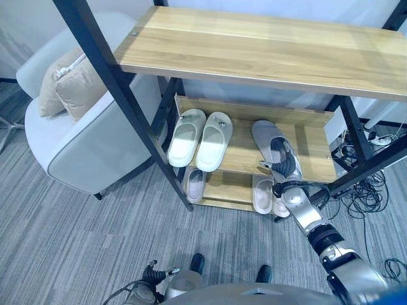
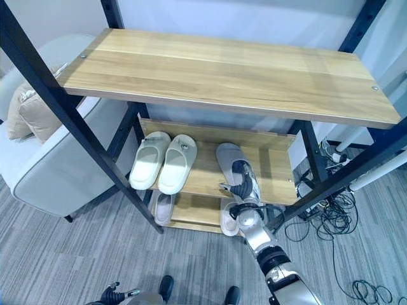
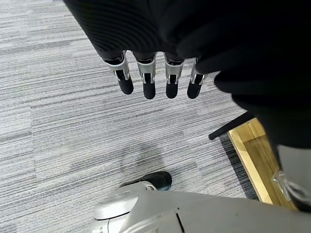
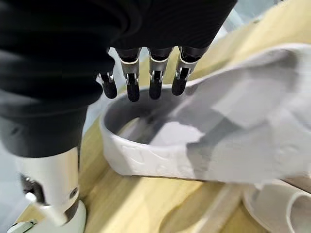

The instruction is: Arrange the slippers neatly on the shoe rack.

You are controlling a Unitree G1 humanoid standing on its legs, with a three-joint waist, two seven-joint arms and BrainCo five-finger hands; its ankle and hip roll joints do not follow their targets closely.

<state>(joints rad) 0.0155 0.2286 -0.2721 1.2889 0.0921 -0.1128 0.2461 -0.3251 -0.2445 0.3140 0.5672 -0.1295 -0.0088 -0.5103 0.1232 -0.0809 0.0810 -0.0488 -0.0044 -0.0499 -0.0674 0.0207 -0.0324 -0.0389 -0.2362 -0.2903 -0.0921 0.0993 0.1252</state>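
Grey slipper (image 1: 270, 141) lying askew on middle shelf (image 1: 311, 155) of shoe rack (image 2: 241, 76), right hand (image 1: 284, 164) at its heel, fingers (image 4: 131, 90) loosely extended. Could skid off the shelf front if nudged unevenly.

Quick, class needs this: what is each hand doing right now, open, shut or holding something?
Left hand: open, empty, above the carpet.
Right hand: open, fingers at the grey slipper on the rack.
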